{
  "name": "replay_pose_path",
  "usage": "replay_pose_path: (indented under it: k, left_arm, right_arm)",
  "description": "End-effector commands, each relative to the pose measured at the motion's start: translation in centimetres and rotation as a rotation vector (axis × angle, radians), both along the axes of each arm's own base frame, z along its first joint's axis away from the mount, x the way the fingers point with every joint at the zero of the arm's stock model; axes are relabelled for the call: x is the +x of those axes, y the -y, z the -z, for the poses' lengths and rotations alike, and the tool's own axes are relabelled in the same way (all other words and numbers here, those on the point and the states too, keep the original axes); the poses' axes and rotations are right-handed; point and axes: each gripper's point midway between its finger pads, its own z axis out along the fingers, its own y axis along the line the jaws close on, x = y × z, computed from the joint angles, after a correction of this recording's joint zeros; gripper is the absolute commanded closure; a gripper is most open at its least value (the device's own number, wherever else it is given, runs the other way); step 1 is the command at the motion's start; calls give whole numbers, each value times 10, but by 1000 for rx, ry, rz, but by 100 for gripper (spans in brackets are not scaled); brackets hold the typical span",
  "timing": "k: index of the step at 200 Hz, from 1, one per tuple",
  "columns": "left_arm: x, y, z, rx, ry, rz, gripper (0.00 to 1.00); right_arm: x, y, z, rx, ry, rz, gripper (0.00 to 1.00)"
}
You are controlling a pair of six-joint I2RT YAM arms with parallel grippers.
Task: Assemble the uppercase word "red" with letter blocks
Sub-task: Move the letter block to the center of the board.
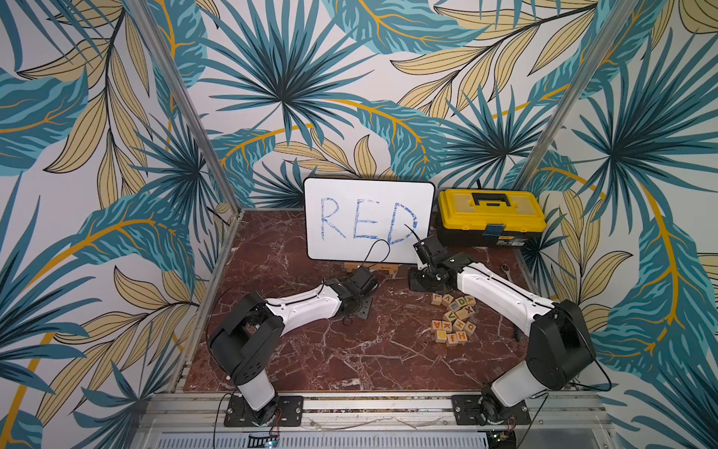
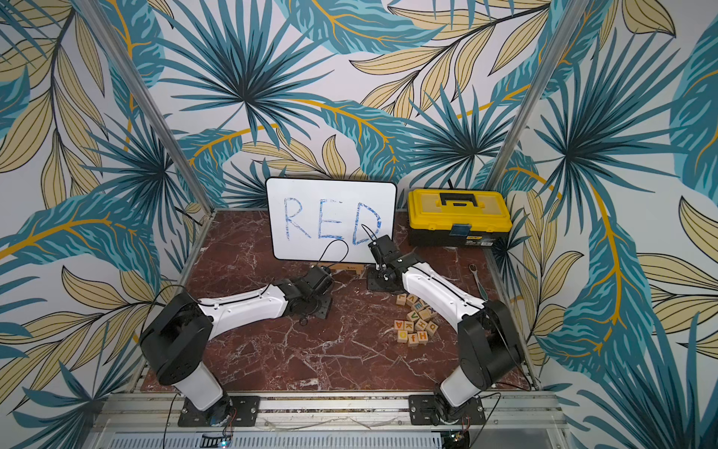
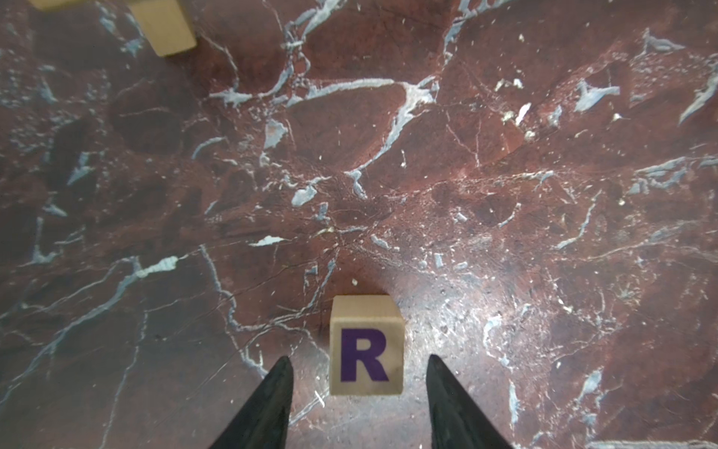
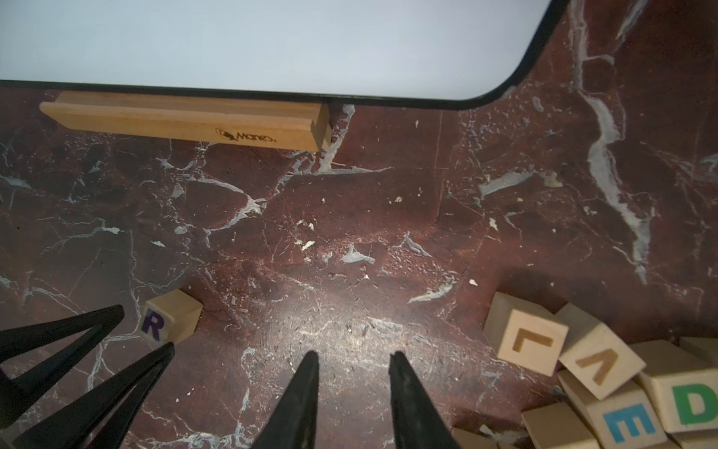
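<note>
- the r block [image 3: 366, 346] stands alone on the red marble tabletop [image 3: 505, 194], purple r facing up, in the open ground in front of the whiteboard.
- the left gripper [image 3: 357, 373] hangs over the r block with its fingers [image 3: 277, 388] apart, one on each side of the cube; a strip of tabletop shows between each finger and the wood, so nothing is clamped.
- in the right wrist view the same r block [image 4: 171, 318] sits just beyond the tips of the left fingers [image 4: 97, 322].
- the right gripper [image 4: 353, 359] points down at bare tabletop between the r block and the pile; its fingers [image 4: 303, 388] are only part closed, a clear gap showing at the tips, and they hold nothing.
- the rest of the letter blocks [image 1: 452, 318] lie in a loose pile beside the right arm in both top views, well apart from the r block.
- in that pile the d block [image 4: 695, 404], green letter up, touches the e block [image 4: 625, 423], whose letter looks blue-green here; an l block [image 4: 528, 342] and a v block [image 4: 600, 365] lie at the pile's near edge.
- the whiteboard [image 1: 369, 221], with "red" in blue capitals, leans at the back on a wooden holder [image 4: 186, 122].
- a yellow toolbox [image 1: 490, 215] sits beside the whiteboard.
</note>
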Motion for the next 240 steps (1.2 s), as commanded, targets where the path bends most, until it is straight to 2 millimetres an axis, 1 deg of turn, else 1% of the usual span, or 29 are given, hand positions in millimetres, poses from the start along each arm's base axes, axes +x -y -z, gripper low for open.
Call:
replay_pose_path:
  k: [1, 32, 62, 103, 130, 162, 196, 240]
  left_arm:
    - [11, 13, -11, -30, 27, 19, 44]
    - [12, 15, -5, -22, 15, 21, 45]
    - [14, 16, -4, -19, 16, 22, 48]
    - [14, 17, -2, -19, 9, 21, 60]
    - [14, 14, 3, -9, 3, 12, 60]
    - [13, 11, 3, -4, 3, 0, 60]
    - [12, 8, 6, 3, 0, -7, 58]
    - [13, 5, 11, 17, -6, -4, 59]
  right_arm:
    - [-3, 3, 6, -8, -14, 8, 67]
    - [-3, 5, 7, -15, -19, 8, 67]
    - [-4, 5, 8, -18, -20, 7, 67]
    - [-5, 8, 10, -17, -22, 13, 67]
    - [-5, 9, 10, -18, -22, 14, 67]
    - [-6, 11, 10, -20, -22, 19, 67]
    - [-6, 11, 11, -20, -23, 20, 67]
    - [-7, 13, 10, -21, -22, 25, 67]
